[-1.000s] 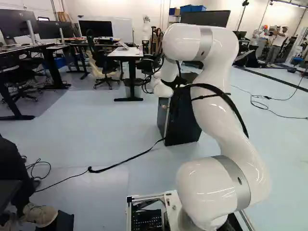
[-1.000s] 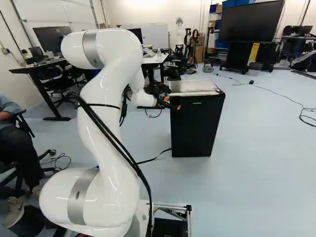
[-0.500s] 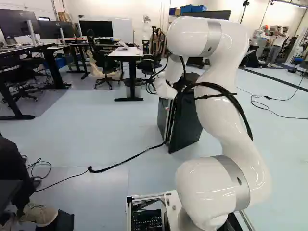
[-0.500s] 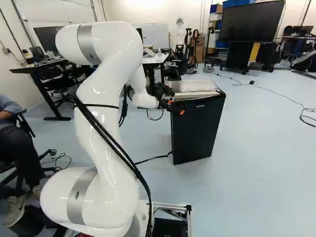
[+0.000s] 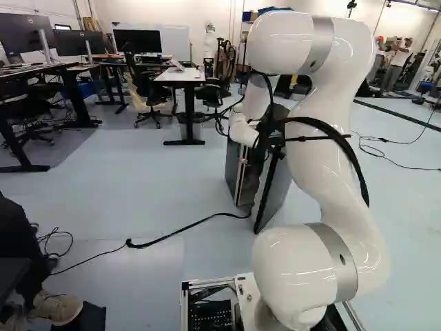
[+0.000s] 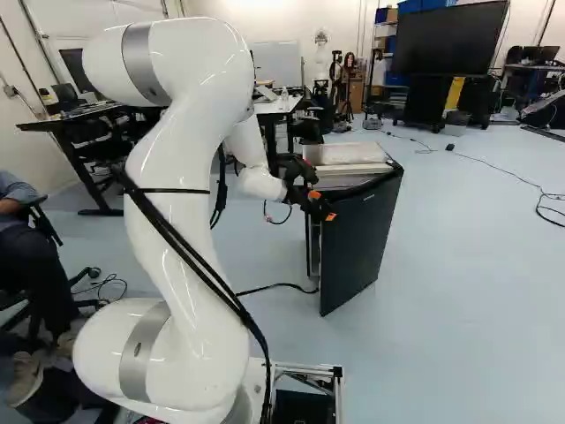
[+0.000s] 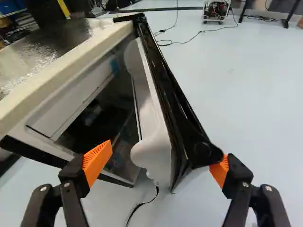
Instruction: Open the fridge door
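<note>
Door [image 7: 187, 127] stands ajar between spread fingers [image 6: 321, 208], corner against one orange pad [image 7: 219, 173].

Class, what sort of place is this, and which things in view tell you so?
Probably a robotics lab with office space: a large white robot arm reaches to a small fridge, and desks with computer monitors stand at the left of the left base view.

Black fridge door [image 6: 360, 238], white inner lining [image 7: 158, 153], black gripper [image 6: 322, 206] with orange pads [image 7: 97, 161], white arm [image 6: 194, 124]
</note>
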{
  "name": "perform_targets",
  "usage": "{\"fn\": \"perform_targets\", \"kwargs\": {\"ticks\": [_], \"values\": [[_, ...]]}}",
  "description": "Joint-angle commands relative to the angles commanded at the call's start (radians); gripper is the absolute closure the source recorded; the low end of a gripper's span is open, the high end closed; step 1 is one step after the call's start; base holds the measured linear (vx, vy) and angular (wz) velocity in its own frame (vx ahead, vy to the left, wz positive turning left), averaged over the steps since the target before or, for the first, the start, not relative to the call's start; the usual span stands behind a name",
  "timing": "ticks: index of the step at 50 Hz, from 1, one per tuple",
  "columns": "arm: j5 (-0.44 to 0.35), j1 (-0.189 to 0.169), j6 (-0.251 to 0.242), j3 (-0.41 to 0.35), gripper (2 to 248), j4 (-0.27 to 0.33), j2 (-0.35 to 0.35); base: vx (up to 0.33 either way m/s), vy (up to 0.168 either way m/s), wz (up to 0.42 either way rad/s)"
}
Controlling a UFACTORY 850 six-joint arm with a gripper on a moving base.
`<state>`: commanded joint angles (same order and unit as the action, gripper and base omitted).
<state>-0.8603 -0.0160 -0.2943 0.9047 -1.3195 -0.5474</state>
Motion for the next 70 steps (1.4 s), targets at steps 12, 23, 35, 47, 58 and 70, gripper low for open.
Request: {"fn": "perform_targets", "kwargs": {"ticks": [12,23,35,47,58,70], "values": [[0.007,-0.016,0.0,-0.053,3,-0.088,0.035,0.0,0.0,0.0],[0.013,-0.031,0.0,-0.096,3,-0.161,0.063,0.0,0.0,0.0],[0.014,-0.034,0.0,-0.104,3,-0.176,0.068,0.0,0.0,0.0],[-0.007,-0.035,0.0,-0.104,3,-0.182,0.068,0.0,0.0,0.0],[-0.054,-0.035,0.0,-0.104,3,-0.199,0.068,0.0,0.0,0.0],[-0.109,-0.035,0.0,-0.104,3,-0.218,0.068,0.0,0.0,0.0]]}}
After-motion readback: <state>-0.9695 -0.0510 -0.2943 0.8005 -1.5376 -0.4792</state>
